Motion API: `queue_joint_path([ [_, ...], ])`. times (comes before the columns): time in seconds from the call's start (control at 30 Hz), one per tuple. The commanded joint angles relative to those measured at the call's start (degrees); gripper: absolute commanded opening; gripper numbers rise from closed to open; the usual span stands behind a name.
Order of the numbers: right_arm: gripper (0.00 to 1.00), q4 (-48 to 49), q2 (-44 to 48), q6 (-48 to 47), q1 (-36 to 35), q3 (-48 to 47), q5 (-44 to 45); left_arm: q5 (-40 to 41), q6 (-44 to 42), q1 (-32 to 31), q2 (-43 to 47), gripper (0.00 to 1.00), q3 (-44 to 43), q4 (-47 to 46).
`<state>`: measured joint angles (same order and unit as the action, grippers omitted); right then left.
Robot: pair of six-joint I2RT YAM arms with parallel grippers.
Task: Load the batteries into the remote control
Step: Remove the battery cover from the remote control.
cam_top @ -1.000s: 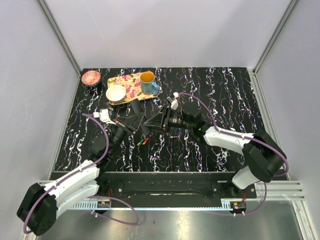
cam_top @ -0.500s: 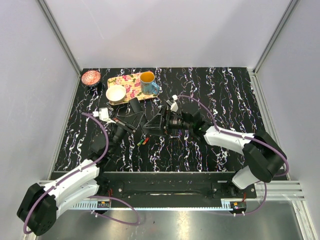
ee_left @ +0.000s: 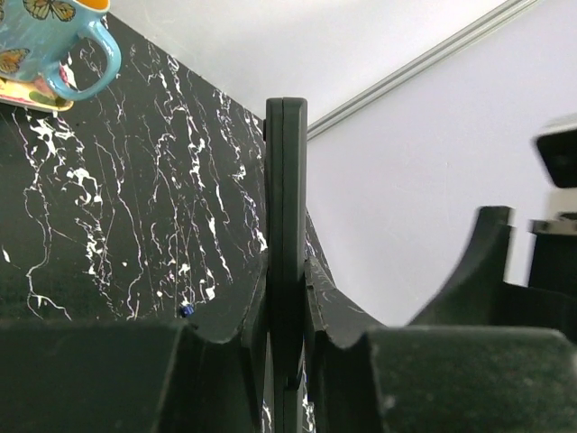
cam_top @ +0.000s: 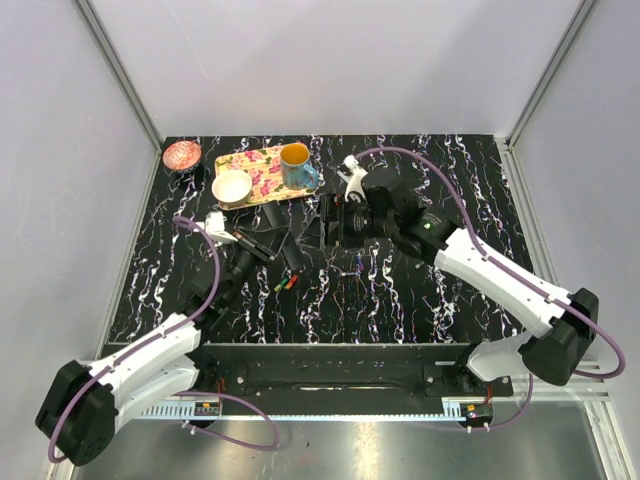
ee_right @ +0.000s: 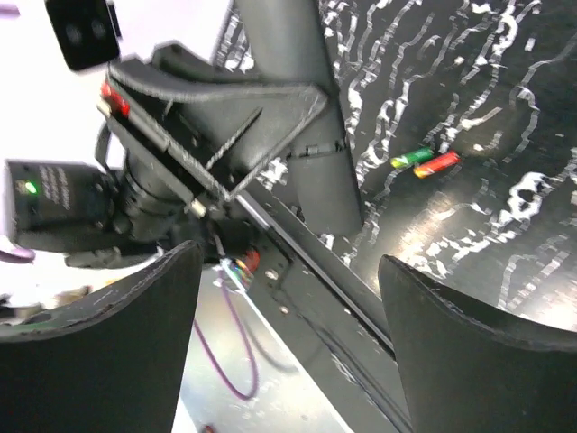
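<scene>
Although the right gripper (ee_right: 288, 298) met the remote control (ee_left: 286, 180) a second ago, it has since drawn back, jaws wide apart and empty, so loading hasn't begun. The left gripper (ee_left: 287, 307) clamps the remote control across its flat faces; two red-and-green batteries (ee_right: 425, 161) lie loose on the desk (ee_left: 108, 234).

Our right gripper (ee_right: 288, 262) gapes; beyond it we see the left gripper (ee_right: 311, 113) clamping the remote control (ee_right: 290, 45), batteries (ee_right: 425, 161) nearby.

The counter (cam_top: 480, 170) is black with white marble veins. Plain pale grey walls (cam_top: 350, 60) stand around it on three sides, with aluminium posts (cam_top: 121, 75) in the back corners.
</scene>
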<state>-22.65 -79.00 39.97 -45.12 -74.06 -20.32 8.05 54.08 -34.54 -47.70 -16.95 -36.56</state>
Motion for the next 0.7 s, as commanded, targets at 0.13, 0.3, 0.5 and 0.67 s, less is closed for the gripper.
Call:
queue_joint_path([
  [0.13, 0.86, -24.4, -2.7, -16.5, -6.3, -8.2, 15.6, -1.9, 6.0, 1.2, -4.9, 0.00, -3.7, -4.2],
  [0.3, 0.85, -22.4, -4.8, -16.4, -9.6, -9.5, 17.4, -3.9, 8.6, 1.3, -7.5, 0.00, -5.2, -4.8],
  [0.5, 0.83, -19.5, -7.0, -15.5, -10.6, -10.6, 19.7, -5.3, 9.1, 1.4, -7.9, 0.00, -5.0, -6.4],
  [0.67, 0.83, -18.2, -8.7, -15.5, -10.7, -12.1, 19.7, -6.3, 9.2, 1.4, -7.8, 0.00, -4.5, -7.0],
])
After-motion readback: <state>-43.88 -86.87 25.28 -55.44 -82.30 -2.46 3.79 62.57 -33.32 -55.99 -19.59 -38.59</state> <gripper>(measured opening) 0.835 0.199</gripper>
